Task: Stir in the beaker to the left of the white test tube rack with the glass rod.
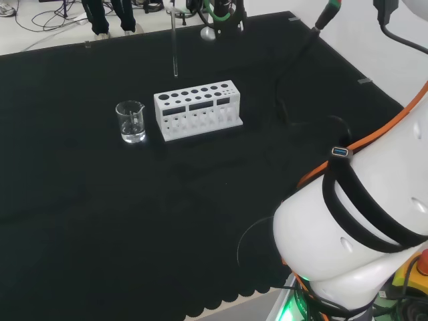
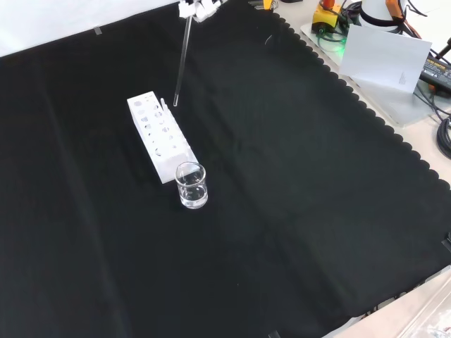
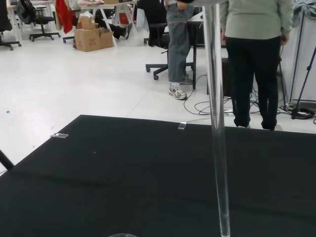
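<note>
A clear glass beaker (image 1: pixel 131 122) with a little liquid stands just left of the white test tube rack (image 1: pixel 197 109) in the head view. In the front view the beaker (image 2: pixel 192 185) sits at the near end of the rack (image 2: pixel 158 137). The glass rod (image 2: pixel 181 60) hangs nearly upright in the air, held at its top by the hand (image 2: pixel 197 8) at the view's upper edge. Its lower tip hovers beside the rack's far end, well away from the beaker. In the head view the rod (image 1: pixel 174 40) hangs behind the rack. The wrist view shows the rod (image 3: pixel 217 123) close up.
The arm's white link (image 1: pixel 361 227) fills the head view's lower right, with a black cable (image 1: pixel 294 60) lying on the cloth to the right of the rack. The cloth's scalloped edge (image 2: pixel 366 105) runs along the right of the front view, with a white sheet (image 2: pixel 384 56) beyond it.
</note>
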Available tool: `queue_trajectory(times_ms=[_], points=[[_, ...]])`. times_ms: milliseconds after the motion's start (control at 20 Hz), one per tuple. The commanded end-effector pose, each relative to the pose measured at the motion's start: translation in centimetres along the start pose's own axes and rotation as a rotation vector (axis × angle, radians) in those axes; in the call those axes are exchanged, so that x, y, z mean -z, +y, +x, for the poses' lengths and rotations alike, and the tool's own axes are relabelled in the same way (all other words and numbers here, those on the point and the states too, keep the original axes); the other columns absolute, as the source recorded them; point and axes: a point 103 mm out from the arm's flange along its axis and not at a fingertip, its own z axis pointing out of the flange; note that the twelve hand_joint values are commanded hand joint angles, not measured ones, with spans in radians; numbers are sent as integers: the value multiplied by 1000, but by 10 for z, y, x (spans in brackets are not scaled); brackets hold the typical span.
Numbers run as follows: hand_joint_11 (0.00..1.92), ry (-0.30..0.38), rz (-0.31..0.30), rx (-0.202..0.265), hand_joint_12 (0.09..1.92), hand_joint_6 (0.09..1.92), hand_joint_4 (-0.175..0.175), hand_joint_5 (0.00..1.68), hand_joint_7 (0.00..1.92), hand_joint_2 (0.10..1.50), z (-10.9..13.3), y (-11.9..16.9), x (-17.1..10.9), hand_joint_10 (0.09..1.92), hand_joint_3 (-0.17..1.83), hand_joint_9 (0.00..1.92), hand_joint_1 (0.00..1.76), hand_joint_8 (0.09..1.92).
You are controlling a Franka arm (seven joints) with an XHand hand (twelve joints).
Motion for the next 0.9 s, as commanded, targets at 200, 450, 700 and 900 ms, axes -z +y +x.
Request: queue_trajectory(times_ms=[200, 450, 700, 900], points=[[1638, -2, 14, 13, 729, 564, -175, 1069, 1004, 1081, 7, -2, -2, 939, 49, 1615, 1283, 1301], [1639, 10, 25, 28, 730, 561, -175, 1071, 1004, 1082, 13, 4, -7, 938, 45, 1616, 1283, 1301], [1639, 38, 29, 82, 730, 558, -175, 1072, 1005, 1083, 34, 12, -6, 936, 42, 1617, 1283, 1299], [1640, 62, 36, 118, 730, 556, -175, 1073, 1005, 1084, 51, 19, -12, 935, 40, 1618, 1283, 1298]])
